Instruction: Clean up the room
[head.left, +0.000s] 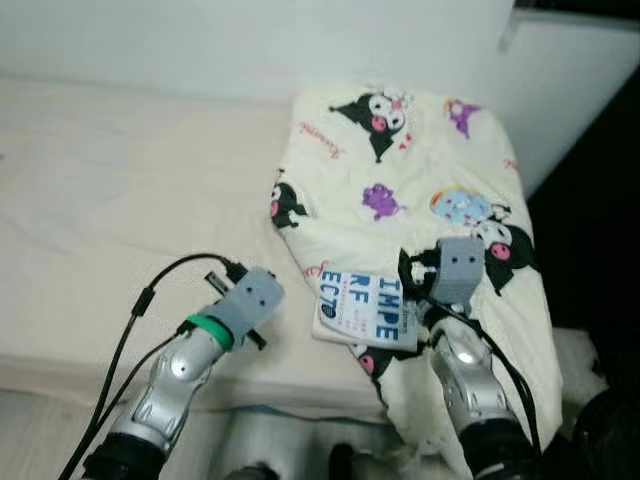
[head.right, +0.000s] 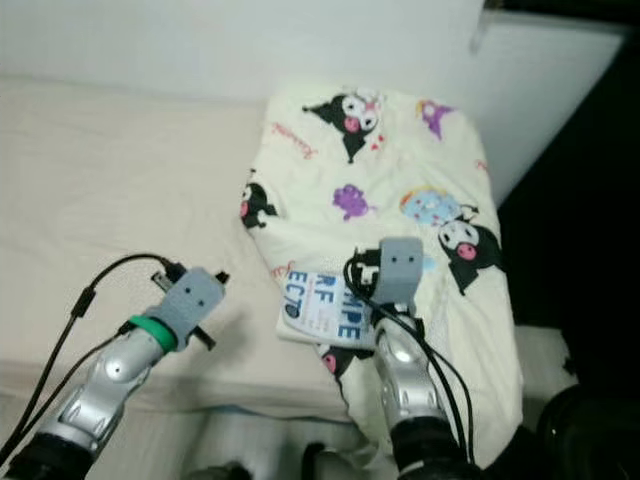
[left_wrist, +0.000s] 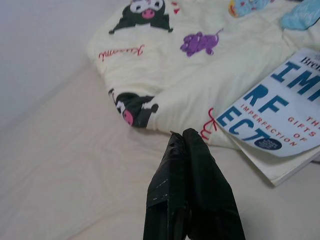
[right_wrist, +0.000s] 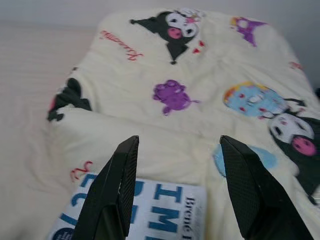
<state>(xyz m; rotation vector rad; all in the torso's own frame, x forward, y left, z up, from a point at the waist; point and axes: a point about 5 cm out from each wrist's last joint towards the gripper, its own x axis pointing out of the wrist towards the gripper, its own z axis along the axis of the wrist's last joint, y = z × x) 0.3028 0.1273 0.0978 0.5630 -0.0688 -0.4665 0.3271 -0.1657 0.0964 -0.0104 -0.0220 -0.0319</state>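
Note:
A white and blue book (head.left: 362, 310) lies flat at the near edge of a cream blanket with cartoon prints (head.left: 400, 180), folded on the bed (head.left: 120, 200). My right gripper (right_wrist: 177, 190) stands open by the book's right end, its fingers (right_wrist: 112, 187) pointing past it over the blanket. My left gripper (left_wrist: 182, 137) is shut with nothing in it and hovers over the bare sheet to the left of the book (left_wrist: 280, 112), pointing at the blanket's edge. From the head, both wrists (head.left: 250, 300) reach forward over the bed's front edge.
A white wall (head.left: 250, 40) runs behind the bed. A dark gap (head.left: 600, 200) lies to the right of the blanket. The mattress's front edge (head.left: 60, 375) is close below my arms, with black cables (head.left: 140, 310) hanging from the left wrist.

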